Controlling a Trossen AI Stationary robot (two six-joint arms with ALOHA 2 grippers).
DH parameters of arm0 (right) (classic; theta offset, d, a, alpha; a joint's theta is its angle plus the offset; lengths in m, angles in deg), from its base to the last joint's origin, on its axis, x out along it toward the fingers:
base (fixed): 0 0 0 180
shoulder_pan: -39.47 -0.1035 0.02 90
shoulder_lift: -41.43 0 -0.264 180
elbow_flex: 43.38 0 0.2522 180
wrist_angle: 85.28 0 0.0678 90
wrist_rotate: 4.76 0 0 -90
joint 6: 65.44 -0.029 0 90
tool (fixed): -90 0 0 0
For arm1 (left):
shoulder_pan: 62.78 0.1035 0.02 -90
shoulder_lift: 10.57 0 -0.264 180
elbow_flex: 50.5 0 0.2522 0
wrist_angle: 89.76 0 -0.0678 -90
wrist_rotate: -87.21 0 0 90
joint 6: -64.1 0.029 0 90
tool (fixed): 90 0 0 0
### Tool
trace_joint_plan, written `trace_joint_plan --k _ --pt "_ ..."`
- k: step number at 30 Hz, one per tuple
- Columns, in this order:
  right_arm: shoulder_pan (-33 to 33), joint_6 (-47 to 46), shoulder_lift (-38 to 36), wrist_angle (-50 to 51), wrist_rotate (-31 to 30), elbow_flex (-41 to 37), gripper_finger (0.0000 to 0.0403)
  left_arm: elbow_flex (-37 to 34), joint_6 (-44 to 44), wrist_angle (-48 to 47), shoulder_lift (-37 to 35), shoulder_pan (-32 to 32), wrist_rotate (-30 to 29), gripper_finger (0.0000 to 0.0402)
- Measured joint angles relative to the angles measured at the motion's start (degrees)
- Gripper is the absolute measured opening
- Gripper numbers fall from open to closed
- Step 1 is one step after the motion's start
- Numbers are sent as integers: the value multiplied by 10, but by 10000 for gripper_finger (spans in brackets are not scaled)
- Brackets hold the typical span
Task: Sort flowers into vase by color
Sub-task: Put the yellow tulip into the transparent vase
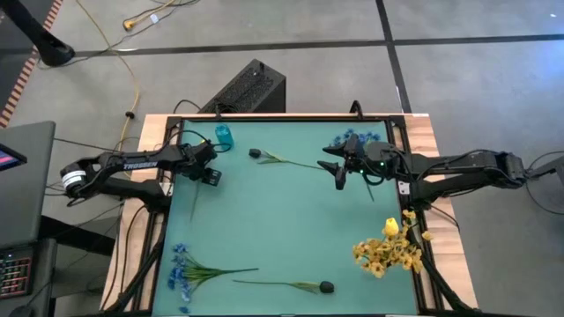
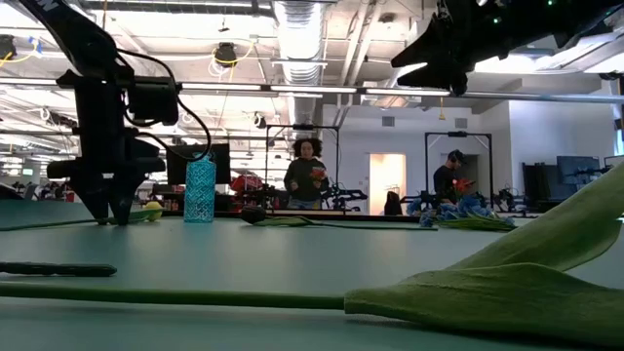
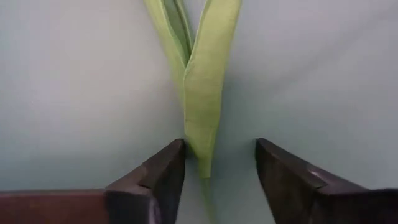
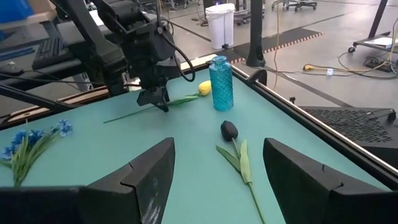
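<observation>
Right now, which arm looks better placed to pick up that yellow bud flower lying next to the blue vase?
The left. Its hand is down at the table with the yellow bud's stem between its fingers, beside the blue vase. The right hand hangs open, higher and farther away.

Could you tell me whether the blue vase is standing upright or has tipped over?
Upright. The blue vase stands on its base on the table, neck pointing up; the low view shows it vertical too.

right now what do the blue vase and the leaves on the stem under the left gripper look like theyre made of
Blue vase: probably glass or clear plastic, translucent turquoise with a textured, patterned wall that catches light.

Leaves: likely fabric or soft plastic, matte pale green, flat and strap-like with a folded crease; they look artificial. The left gripper straddles them with its fingers apart.
</observation>
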Motion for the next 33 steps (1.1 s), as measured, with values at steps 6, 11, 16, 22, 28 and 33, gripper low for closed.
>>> trace_joint_plan --k 6,11,16,22,28,33 --pt "0 0 0 16 0 0 272 -1 11 -2 0 0 0 73" --pt "0 -1 0 32 0 0 272 -1 14 -1 1 0 -5 8" --pt "0 -2 0 46 0 0 272 10 20 -8 -3 -1 -23 8" --pt "-1 -15 0 60 0 0 272 26 19 -11 -52 0 -66 3" --pt "-1 -15 0 62 0 0 272 54 24 -14 -132 0 -92 1" --pt "-1 -15 0 62 0 0 272 82 50 -13 -207 -1 -92 0"
